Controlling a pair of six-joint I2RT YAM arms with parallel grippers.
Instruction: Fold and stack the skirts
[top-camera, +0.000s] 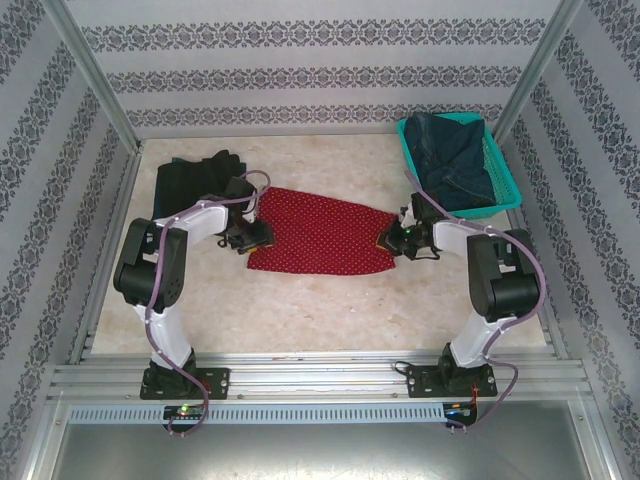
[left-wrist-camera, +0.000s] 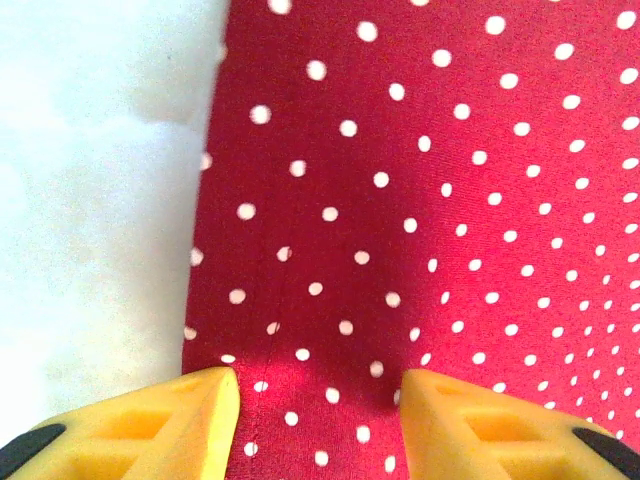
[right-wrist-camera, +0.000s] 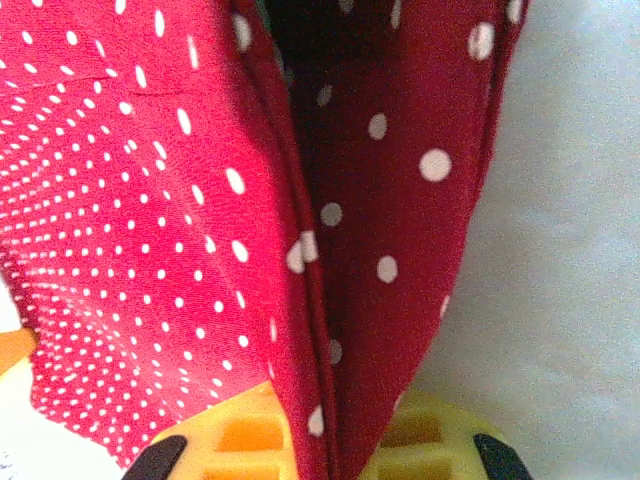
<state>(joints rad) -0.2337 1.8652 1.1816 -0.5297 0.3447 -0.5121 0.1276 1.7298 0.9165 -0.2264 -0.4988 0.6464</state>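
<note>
I see the red skirt (top-camera: 318, 232) spread at the centre of the table (top-camera: 300, 310). My right gripper (top-camera: 392, 240) pinches its 3 o'clock edge; my left gripper (top-camera: 252, 238) stands parted over its 9 o'clock edge.

The top camera looks down from behind. Close wrist cameras look past the left claw (left-wrist-camera: 320, 400) and right claw (right-wrist-camera: 335, 450) onto one red skirt (top-camera: 320, 235).

The top picture is bright and even, with soft, pale shadows on the table (top-camera: 330, 310). Just ahead of the left gripper (left-wrist-camera: 320, 405) a dark shadow sits on the red skirt (left-wrist-camera: 420, 200), and the table beside it is washed out white. Near the right gripper (right-wrist-camera: 325, 450) the cloth is blurry and its fold is dark.
</note>
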